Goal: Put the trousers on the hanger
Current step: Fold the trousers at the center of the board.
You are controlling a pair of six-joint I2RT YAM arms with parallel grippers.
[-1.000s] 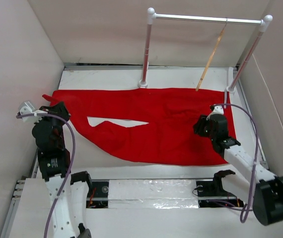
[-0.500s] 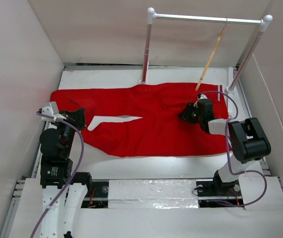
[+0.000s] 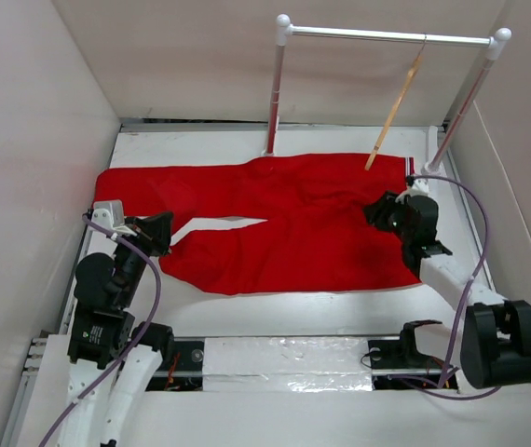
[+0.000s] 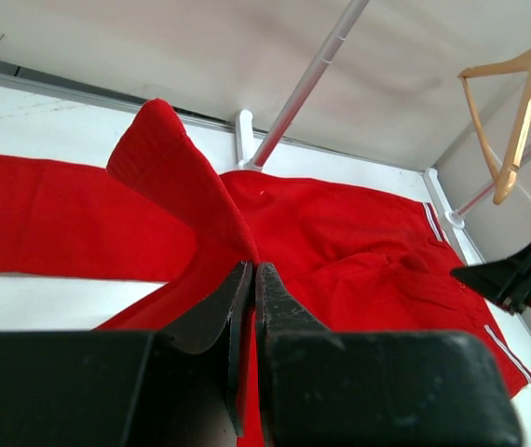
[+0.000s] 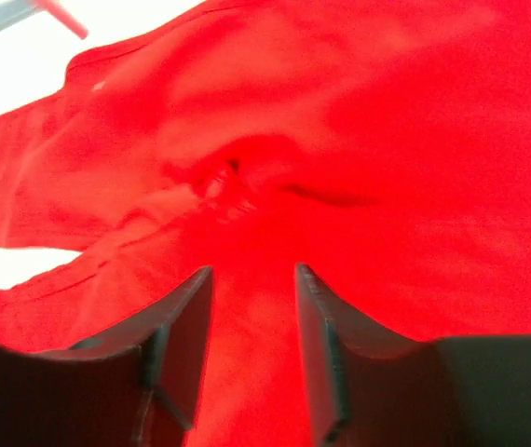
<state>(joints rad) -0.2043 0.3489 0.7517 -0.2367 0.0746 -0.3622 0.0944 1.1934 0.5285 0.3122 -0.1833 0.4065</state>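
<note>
Left gripper [image 4: 252, 272] clamps lifted leg fold of trousers [image 3: 284, 214], spread on surface [image 3: 191, 144]; right gripper [image 5: 251, 272] half-open, empty, above waist. We judge cloth light, limp: take hold at waistband, hem.

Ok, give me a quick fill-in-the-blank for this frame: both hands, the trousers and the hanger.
The left hand is ___ on a leg of the trousers. The right hand is over their waist end with jaws ___. The hanger hangs on the white rail with ___ draped on it.
Missing: shut; open; nothing.
</note>
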